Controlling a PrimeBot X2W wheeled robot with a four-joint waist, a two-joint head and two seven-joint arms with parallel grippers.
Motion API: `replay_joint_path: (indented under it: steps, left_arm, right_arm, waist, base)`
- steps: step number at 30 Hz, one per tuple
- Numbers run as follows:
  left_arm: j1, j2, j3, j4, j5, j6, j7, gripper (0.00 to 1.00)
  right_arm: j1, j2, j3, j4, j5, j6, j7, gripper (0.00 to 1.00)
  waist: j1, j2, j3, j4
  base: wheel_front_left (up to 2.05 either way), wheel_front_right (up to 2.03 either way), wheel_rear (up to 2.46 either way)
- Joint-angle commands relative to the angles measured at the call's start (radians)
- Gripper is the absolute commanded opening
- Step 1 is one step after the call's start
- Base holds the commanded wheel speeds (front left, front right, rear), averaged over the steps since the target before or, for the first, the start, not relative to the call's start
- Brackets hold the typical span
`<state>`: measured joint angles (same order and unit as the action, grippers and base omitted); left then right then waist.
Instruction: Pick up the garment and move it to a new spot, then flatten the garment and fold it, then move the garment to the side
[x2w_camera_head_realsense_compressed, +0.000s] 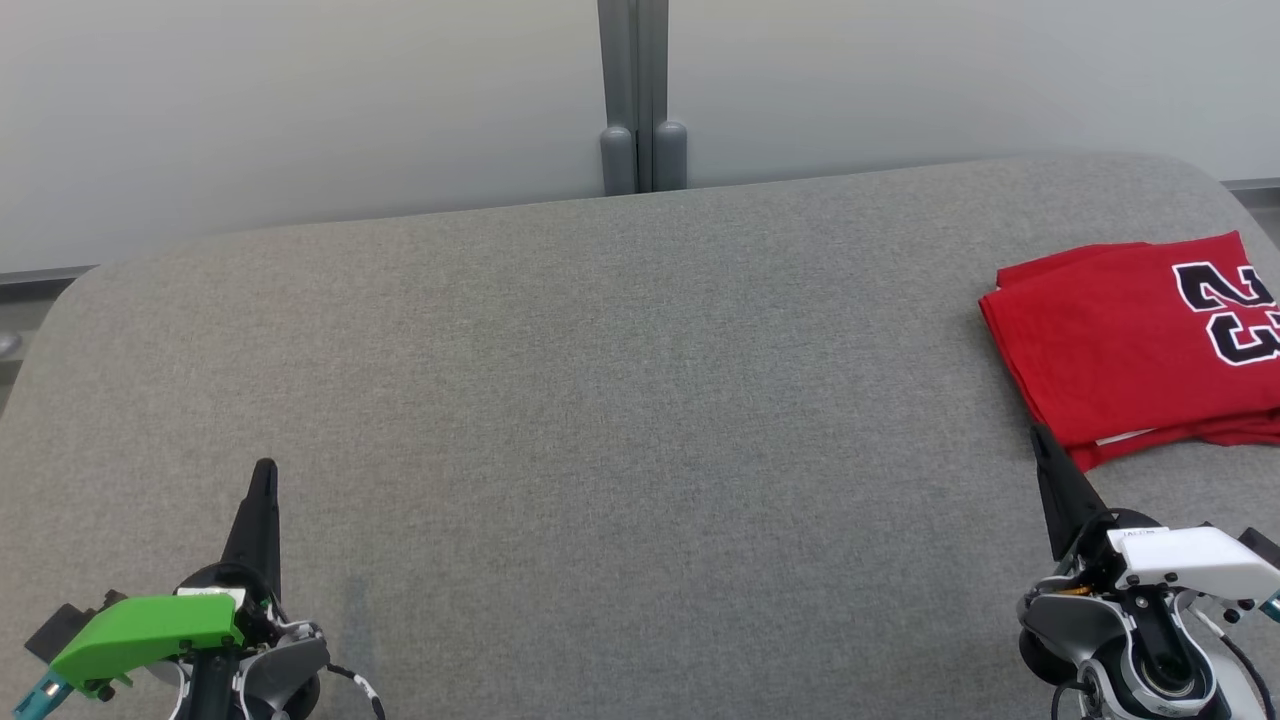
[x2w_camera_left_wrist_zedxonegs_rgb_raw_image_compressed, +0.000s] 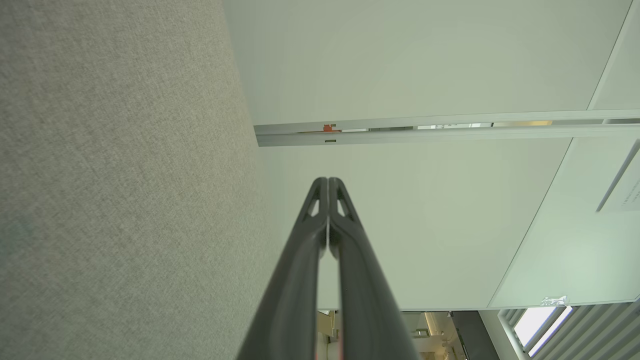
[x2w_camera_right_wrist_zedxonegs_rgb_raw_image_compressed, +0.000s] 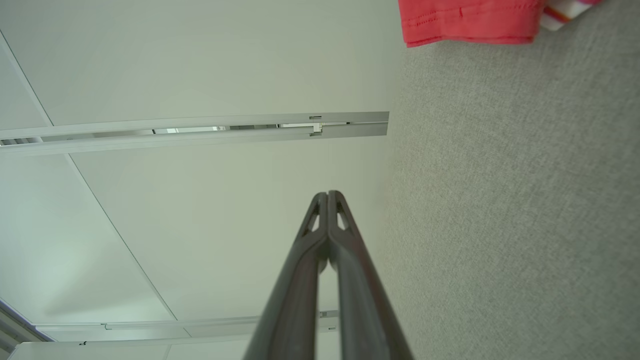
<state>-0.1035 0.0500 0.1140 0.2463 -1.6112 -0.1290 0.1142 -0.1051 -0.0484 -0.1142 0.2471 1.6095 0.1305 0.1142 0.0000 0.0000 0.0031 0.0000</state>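
- Grey woven fabric covers the padded surface (x2w_camera_head_realsense_compressed: 620, 400) that spans the head view; its far corners are rounded.
- At about 7 o'clock in that view is the left gripper (x2w_camera_head_realsense_compressed: 265, 468), with a green cover (x2w_camera_head_realsense_compressed: 150, 628) on its wrist. It points toward 12 o'clock above bare fabric.
- Its two dark fingers (x2w_camera_left_wrist_zedxonegs_rgb_raw_image_compressed: 295, 280) are pressed together with nothing between them (the left wrist view shows the tips meeting).
- At 12 o'clock a grey post (x2w_camera_head_realsense_compressed: 633, 90) divides the pale wall (x2w_camera_head_realsense_compressed: 300, 100) behind the surface.
- The garment (x2w_camera_head_realsense_compressed: 1120, 340), red and folded into a flat stack, lies at about 3 o'clock on the surface's right end. The picture's edge cuts it off.
- Black numerals (x2w_camera_head_realsense_compressed: 1230, 315) edged in white show on its top layer.
- At about 5 o'clock the right gripper (x2w_camera_head_realsense_compressed: 1037, 432), under a white cover (x2w_camera_head_realsense_compressed: 1190, 560), points toward 11 o'clock, its tip level with the garment's near left corner.
- Its jaws are closed on nothing. In the right wrist view a stitched hem of the garment sits at 1 o'clock, apart from the tips.
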Motion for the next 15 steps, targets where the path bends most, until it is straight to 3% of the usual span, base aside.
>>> replay_joint_path:
  steps: [1,15]
  left_arm:
    - [-0.011,0.0,0.003,-0.002,-0.003,-0.004,0.004,0.0]
    - [-0.011,0.0,0.003,-0.002,-0.003,-0.004,0.003,0.0]
  right_arm:
    - [-0.007,-0.003,-0.001,-0.005,0.006,0.0,0.003,0.0]
    - [-0.007,-0.003,-0.001,-0.005,0.007,0.0,0.003,0.0]
  waist:
    - [0.0,0.0,0.0,0.0]
    - [0.0,0.0,0.0,0.0]
  base:
    - [0.0,0.0,0.0]
    - [0.0,0.0,0.0]
